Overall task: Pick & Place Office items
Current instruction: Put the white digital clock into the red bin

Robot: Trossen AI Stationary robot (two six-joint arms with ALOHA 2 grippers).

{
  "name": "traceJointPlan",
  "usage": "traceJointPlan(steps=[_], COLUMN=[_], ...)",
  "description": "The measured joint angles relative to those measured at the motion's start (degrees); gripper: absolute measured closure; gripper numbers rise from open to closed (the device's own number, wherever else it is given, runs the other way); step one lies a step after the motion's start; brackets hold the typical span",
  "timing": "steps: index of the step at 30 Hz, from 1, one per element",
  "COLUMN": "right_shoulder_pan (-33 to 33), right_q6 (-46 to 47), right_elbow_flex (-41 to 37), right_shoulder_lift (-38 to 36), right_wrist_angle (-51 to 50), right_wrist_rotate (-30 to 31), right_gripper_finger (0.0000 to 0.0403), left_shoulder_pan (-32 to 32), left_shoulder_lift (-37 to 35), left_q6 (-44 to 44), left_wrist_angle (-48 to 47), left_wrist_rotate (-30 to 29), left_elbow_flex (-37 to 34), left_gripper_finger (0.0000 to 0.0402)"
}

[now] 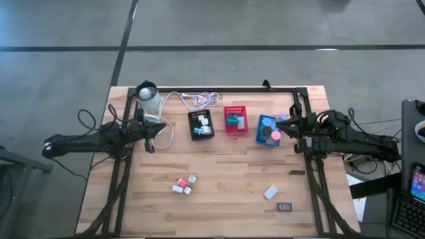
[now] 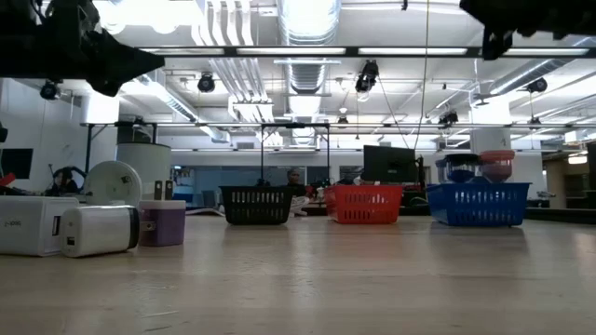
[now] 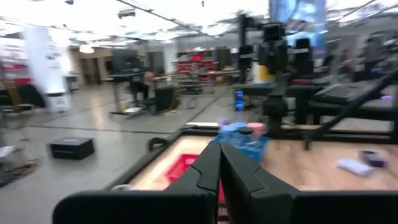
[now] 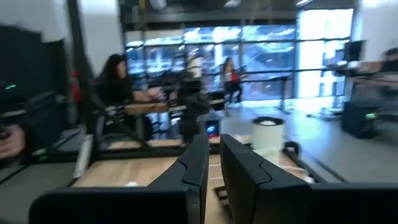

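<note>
Left gripper (image 1: pixel 154 139) hovers at about 9 o'clock high above the table (image 1: pixel 219 199), jaws together and holding nothing, just off the black tray (image 1: pixel 200 124) and next to the white coiled cable (image 1: pixel 199 99). A white round device (image 1: pixel 147 99) stands at roughly 10 o'clock near the back edge. Three mesh trays line up along 12 o'clock: the black tray with white and teal pieces inside, the red tray (image 1: pixel 235 119) with a teal block (image 1: pixel 234 121), the blue tray (image 1: pixel 267 129) with a pink roll (image 1: pixel 275 136) and a blue roll (image 1: pixel 267 123). Loose office items on the near half: a small cluster of pink and white blocks (image 1: pixel 182 186) at about 7 o'clock, a white block (image 1: pixel 270 192) and a small dark rectangle (image 1: pixel 285 207) at about 5 o'clock, another dark piece (image 1: pixel 297 172) near 4 o'clock. Right gripper (image 1: pixel 292 131) is at about 2 o'clock, just beside the blue tray's outer side, fingers closed with nothing between them in its wrist view. Low view shows white and purple blocks (image 2: pixel 102 229) up close at the near edge, with both arms raised off the table.
</note>
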Motion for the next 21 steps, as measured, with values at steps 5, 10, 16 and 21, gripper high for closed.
traceJointPlan(steps=[5,10,16,21], right_shoulder_pan=[0.0,0.0,0.0,0.02], right_q6=[-1.92,-0.4,-0.97,0.73], right_elbow_flex=[-7.6,-12.32,-14.13,-13.95], right_shoulder_lift=[-4.14,-6.72,-8.59,-9.81], right_wrist_angle=[7.29,9.02,8.88,8.36], right_wrist_rotate=[2.2,2.12,2.11,1.85], right_gripper_finger=[0.0365,0.0365,0.0365,0.0365], left_shoulder_pan=[0.02,0.02,0.02,-0.02], left_shoulder_lift=[0.0,0.02,-0.13,-1.72], left_q6=[1.35,2.86,2.9,3.9], left_wrist_angle=[-0.98,-1.81,-1.29,-1.34], left_wrist_rotate=[-4.86,-4.33,-4.24,-4.07], left_elbow_flex=[0.0,0.0,0.0,0.0], left_gripper_finger=[0.0396,0.0392,0.0379,0.0377])
